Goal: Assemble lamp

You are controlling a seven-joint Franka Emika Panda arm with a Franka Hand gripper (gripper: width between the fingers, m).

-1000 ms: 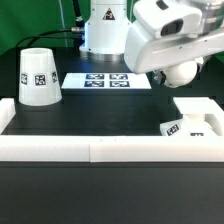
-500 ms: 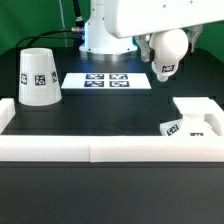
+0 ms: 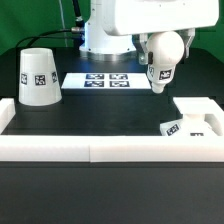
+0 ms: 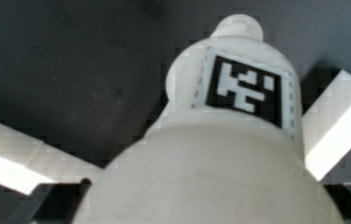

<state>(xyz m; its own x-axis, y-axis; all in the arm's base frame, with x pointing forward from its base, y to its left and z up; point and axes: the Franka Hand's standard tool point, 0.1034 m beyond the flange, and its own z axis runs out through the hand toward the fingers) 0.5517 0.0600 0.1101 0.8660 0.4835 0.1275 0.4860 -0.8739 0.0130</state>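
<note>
Bulb: your bulb hangs clear of the table, nearer the camera than the marker board's end on the exterior view's right. Its narrow neck points down, slightly tilted, and a square tag shows on that neck.
End effector: the end effector is closed on the bulb's wide round part. In the wrist view you see dark fingers at either side of it.
Base: the base lies flat on the table, nearer the camera than the marker board and toward the exterior view's right, well apart from the board.
Shade: the shade stands wide end down by the marker board's other end, near it but not touching.
Rail: a low white rail runs along the front of the table, on the camera side of the marker board, and turns back at both ends. The base sits in its corner on the exterior view's right.
Hard to see: the front rail hides the lower part of the base. You cannot tell whether the small tagged piece beside the base belongs to it.
Around: the robot's pedestal stands behind the marker board.
</note>
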